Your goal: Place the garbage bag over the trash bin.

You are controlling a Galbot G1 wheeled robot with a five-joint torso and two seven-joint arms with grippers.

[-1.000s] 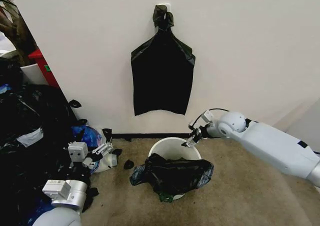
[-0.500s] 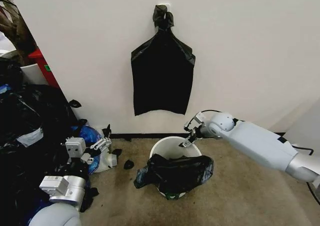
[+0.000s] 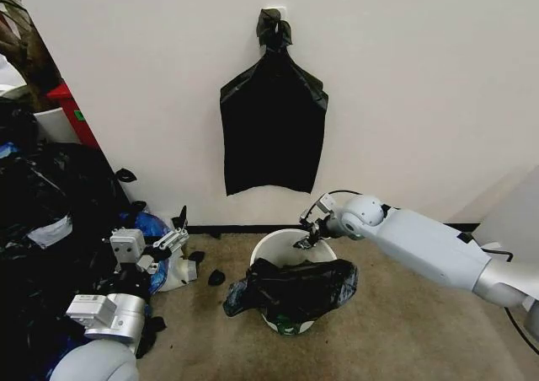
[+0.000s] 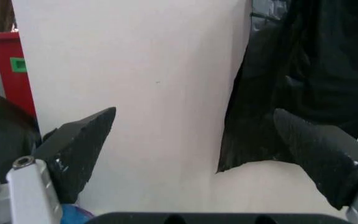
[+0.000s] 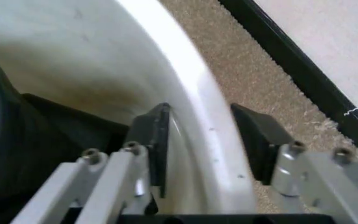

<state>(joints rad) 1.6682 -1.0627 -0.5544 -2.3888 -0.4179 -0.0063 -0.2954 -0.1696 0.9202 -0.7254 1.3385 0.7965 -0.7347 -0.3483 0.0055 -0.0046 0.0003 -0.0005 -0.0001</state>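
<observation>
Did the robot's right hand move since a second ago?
Yes. The right gripper has slid toward the robot's left along the far rim of the white bucket, nearer the spot below the black bag hanging on the wall.

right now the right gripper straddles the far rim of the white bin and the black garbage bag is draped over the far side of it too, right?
Not quite. The right gripper does straddle the far rim of the trash bin, one finger inside the wall and one outside, as the right wrist view shows. But the garbage bag is draped over the near side of the bin, toward the robot, as the head view shows.
</observation>
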